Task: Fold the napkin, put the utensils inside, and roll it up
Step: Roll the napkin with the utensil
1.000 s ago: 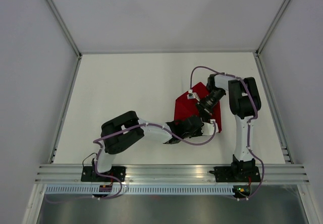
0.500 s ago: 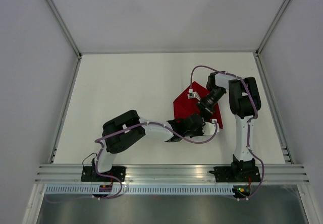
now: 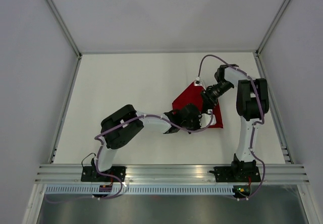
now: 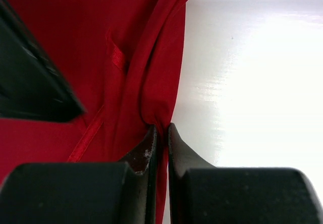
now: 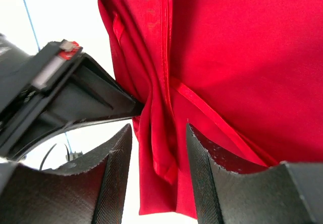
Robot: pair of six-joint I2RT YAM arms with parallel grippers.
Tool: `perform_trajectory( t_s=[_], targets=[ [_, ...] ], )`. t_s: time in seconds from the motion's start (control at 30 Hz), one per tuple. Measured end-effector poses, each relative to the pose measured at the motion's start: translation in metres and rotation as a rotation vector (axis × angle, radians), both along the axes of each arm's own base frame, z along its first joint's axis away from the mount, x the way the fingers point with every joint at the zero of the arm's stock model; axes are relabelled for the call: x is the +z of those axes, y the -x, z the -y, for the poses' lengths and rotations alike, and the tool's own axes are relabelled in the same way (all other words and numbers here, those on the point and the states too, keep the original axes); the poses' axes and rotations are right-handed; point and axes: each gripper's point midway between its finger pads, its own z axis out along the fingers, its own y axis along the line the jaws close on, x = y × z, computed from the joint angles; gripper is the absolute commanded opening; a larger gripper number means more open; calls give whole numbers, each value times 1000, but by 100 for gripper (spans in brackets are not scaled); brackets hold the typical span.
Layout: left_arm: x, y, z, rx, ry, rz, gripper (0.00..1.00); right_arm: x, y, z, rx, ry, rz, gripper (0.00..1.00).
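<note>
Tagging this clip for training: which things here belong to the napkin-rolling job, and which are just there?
Job: napkin, pinched by the shut left gripper; open right gripper astride a fold. No knife in view.
Just there: table, purple cable.

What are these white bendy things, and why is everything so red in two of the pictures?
They are two robot arms, the left arm and the right arm, bolted to a white table. One picture looks down from above. The other two come from small cameras on the arms' wrists, very close to the cloth, so red fills them. The red thing is a napkin, bunched into folds between the arms. Each arm ends in two black fingers, called an end effector. The left end effector is pinched shut on a fold of the napkin. The right end effector stands open, with a fold between its fingers.
</note>
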Motion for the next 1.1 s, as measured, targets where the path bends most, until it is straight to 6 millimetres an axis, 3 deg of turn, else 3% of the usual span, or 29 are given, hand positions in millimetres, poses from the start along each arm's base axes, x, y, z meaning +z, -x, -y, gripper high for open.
perform_trajectory(
  t_s=[0.3, 0.5, 0.73, 0.9, 1.1],
  targets=[
    [0, -5, -9, -21, 43, -210, 2, 52, -36, 41, -194, -108, 198, 53],
    [0, -15, -18, -37, 68, -433, 2, 61, -19, 65, -261, -106, 342, 54],
    [-2, -21, -26, -79, 108, -707, 2, 58, 14, 57, -212, -1, 642, 61],
    [-2, -20, -29, -101, 122, -871, 2, 47, 28, 28, -82, 62, 832, 64],
    [-2, -16, -31, -106, 113, -987, 2, 19, 37, -5, 55, 105, 885, 64]
  ],
)
